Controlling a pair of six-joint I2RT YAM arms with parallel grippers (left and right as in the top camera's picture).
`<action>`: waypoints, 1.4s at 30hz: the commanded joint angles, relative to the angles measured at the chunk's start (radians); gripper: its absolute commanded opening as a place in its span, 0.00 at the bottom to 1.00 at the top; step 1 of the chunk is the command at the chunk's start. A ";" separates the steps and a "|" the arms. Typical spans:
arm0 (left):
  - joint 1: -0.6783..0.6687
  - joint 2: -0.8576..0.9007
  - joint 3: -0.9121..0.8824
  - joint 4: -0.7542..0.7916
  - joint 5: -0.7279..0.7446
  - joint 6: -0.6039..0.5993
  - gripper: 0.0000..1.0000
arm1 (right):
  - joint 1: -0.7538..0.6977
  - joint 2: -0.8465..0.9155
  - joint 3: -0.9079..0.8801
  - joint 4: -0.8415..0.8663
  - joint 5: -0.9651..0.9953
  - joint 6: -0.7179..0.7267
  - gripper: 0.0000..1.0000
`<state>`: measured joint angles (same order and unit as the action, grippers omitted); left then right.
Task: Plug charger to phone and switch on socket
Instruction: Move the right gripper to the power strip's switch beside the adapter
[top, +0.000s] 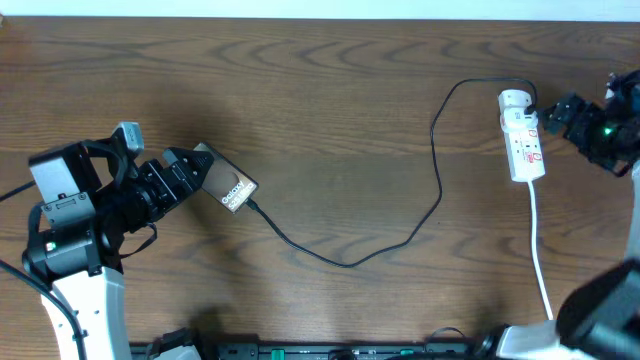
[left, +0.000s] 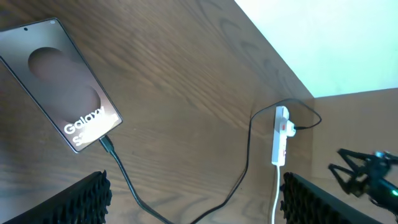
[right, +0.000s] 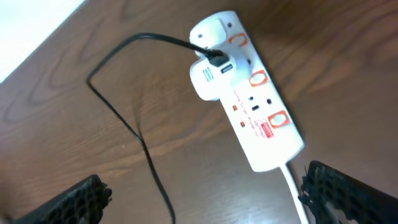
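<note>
The bronze-brown phone (top: 226, 183) lies at the left, with the black plug tip (left: 107, 145) in its lower end; it also shows in the left wrist view (left: 62, 81). The black charger cable (top: 350, 262) runs across the table to the white adapter (top: 514, 100), seated in the white power strip (top: 524, 145). The right wrist view shows the adapter (right: 211, 78) and strip (right: 258, 118) with red switch marks. My left gripper (top: 185, 172) is open, its tips high above the table, holding nothing. My right gripper (top: 555, 113) is open, just right of the strip.
The strip's white cord (top: 540, 255) runs toward the table's front edge at the right. The table's far edge (left: 273, 46) meets a pale wall. Black equipment lies along the front edge (top: 330, 350).
</note>
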<state>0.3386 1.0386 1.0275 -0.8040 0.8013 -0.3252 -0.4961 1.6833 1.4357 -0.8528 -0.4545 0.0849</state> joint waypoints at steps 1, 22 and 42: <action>0.002 -0.001 -0.003 0.001 -0.009 0.037 0.86 | -0.016 0.142 0.122 -0.064 -0.128 -0.166 0.99; 0.002 -0.001 -0.003 0.000 -0.058 0.037 0.86 | 0.012 0.450 0.272 -0.060 -0.098 -0.237 0.99; 0.002 -0.001 -0.003 -0.003 -0.058 0.037 0.86 | 0.085 0.463 0.272 -0.022 -0.021 -0.213 0.99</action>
<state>0.3386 1.0389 1.0271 -0.8051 0.7525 -0.3092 -0.4145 2.1349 1.6878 -0.8753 -0.4915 -0.1356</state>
